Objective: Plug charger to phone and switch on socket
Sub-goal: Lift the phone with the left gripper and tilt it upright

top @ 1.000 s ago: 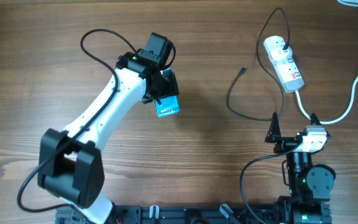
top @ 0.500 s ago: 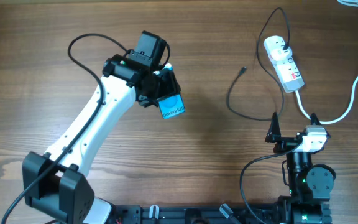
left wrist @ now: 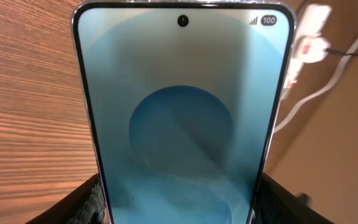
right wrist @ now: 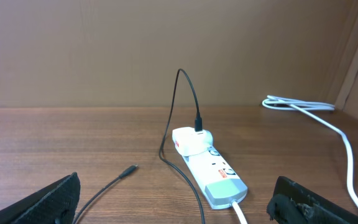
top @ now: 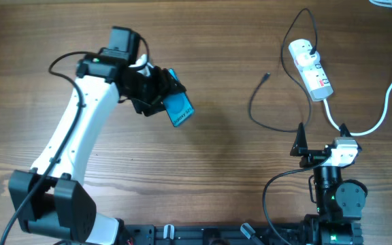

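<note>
Phone [top: 177, 109] sits clamped in left gripper [top: 160, 95]; right gripper [top: 320, 138] gapes wide.

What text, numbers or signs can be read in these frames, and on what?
"100": phone status bar, by the signal bars, left wrist view.
"Galaxy S25": phone's blue face, overhead view.
Socket red marks: too blurred to read.

Brown wood-grain table [top: 209, 184] under even light, plain brown wall [right wrist: 92, 50] behind its far edge
</note>
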Tool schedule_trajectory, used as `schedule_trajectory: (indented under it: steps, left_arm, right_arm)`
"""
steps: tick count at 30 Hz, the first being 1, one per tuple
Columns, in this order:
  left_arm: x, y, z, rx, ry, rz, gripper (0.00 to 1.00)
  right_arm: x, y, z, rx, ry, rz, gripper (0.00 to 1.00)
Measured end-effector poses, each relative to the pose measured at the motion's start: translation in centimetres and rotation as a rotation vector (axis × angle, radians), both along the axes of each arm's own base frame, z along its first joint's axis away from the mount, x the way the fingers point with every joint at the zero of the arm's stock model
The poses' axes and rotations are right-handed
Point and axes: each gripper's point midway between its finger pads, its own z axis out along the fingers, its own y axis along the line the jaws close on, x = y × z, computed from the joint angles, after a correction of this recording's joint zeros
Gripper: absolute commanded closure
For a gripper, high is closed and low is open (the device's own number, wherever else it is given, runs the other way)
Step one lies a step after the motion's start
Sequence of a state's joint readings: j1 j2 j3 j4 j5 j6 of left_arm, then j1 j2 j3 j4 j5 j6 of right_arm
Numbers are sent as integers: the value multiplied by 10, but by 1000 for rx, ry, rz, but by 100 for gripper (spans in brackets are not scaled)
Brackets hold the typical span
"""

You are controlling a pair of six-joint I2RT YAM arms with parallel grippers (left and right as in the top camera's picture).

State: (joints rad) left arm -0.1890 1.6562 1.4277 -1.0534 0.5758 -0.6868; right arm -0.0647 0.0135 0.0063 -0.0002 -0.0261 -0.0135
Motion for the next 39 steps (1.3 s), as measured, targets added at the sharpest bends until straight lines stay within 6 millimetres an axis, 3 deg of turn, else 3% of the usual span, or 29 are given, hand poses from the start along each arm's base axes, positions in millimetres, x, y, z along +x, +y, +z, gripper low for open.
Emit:
schedule_trajectory:
  steps: [7, 22, 39]
  left_arm:
    - [5, 15, 9, -98, 31, 57, 51]
    - [-4, -2, 34, -301, 41, -11, 51]
    - [-26, -8, 40, -361, 137, -34, 52]
  right_arm:
    - [0, 0, 0, 0, 0, 0, 0]
    - [0, 0, 0, 0, 0, 0, 0]
    - [0, 0, 0, 0, 0, 0, 0]
